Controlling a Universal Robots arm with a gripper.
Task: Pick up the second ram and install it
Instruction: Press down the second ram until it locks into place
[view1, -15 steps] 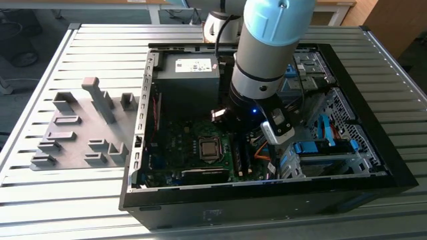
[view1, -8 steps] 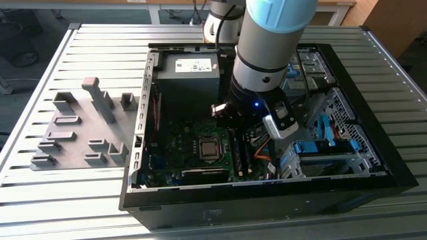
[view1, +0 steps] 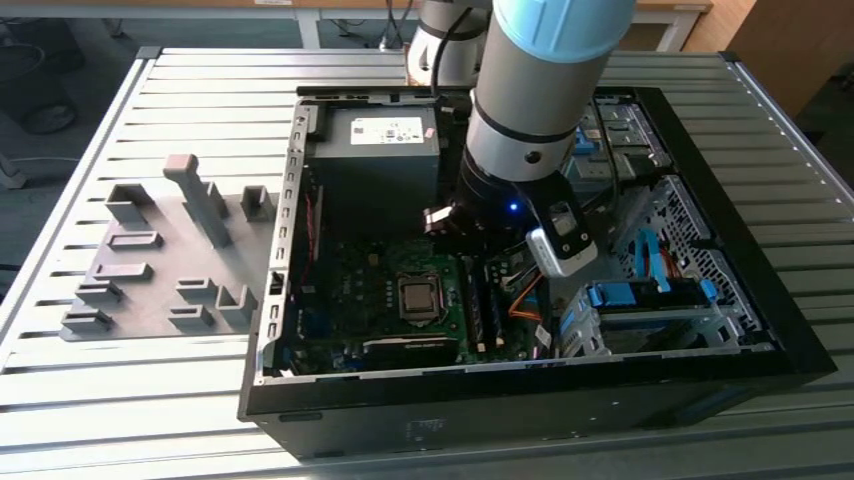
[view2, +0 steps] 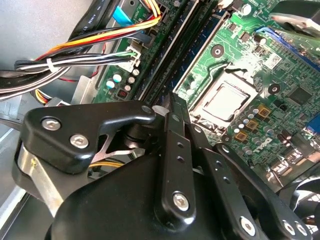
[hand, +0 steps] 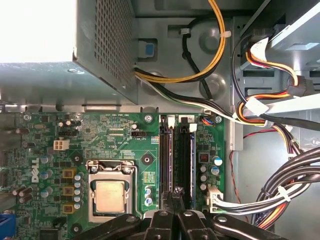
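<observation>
My gripper (hand: 174, 194) is down inside the open computer case (view1: 280, 250), over the motherboard (hand: 115, 135). Its black fingers (view2: 172, 125) are shut, tips together. They sit over the middle of two side-by-side memory slots beside the processor socket (hand: 111, 196). Two long dark boards stand edge-on in those slots. The second ram (hand: 166, 160) looks like the one nearer the socket. I cannot tell whether the tips touch its top edge. In the exterior view the arm (view1: 534, 110) covers only the far end of the slots (view1: 481, 300).
A grey fixture plate with upright grey blocks (view1: 200, 200) lies on the slatted table on the exterior view's left. The power supply (view1: 378, 150) stands behind the motherboard. Bundled cables (hand: 260, 110) and drive bays with blue tabs (view1: 647, 295) crowd the case beside the slots.
</observation>
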